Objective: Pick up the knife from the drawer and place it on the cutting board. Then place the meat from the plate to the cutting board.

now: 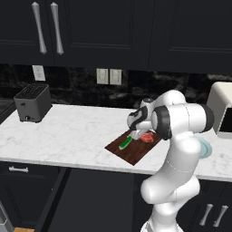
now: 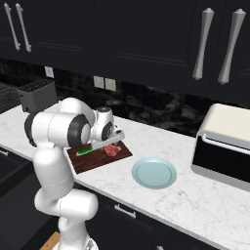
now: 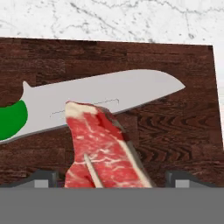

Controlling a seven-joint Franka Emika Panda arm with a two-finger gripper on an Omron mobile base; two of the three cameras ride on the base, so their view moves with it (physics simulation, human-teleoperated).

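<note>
The knife (image 3: pixel 109 94), with its green handle (image 1: pixel 125 143) and pale blade, lies flat on the dark reddish-brown cutting board (image 1: pixel 136 153) (image 3: pixel 175 131) (image 2: pixel 93 162). The red meat (image 3: pixel 103 148) (image 1: pixel 147 137) (image 2: pixel 112 150) rests on the board with its tip overlapping the knife blade. My gripper (image 3: pixel 113 177) (image 1: pixel 137 134) hovers just over the meat, open; each fingertip (image 3: pixel 43 177) stands clear of the meat's sides. The pale blue-green plate (image 2: pixel 154 172) (image 1: pixel 206 148) sits bare on the counter right of the board. The drawer (image 1: pixel 27 171) with a small silver handle is under the counter at the left; whether it is pulled out I cannot tell.
A dark toaster (image 1: pixel 32 103) (image 2: pixel 36 95) stands at the counter's left. A white boxy oven (image 2: pixel 224 146) (image 1: pixel 222 113) stands at the right. Dark upper cabinets with long silver handles hang overhead. Bare marble lies between the toaster and the board.
</note>
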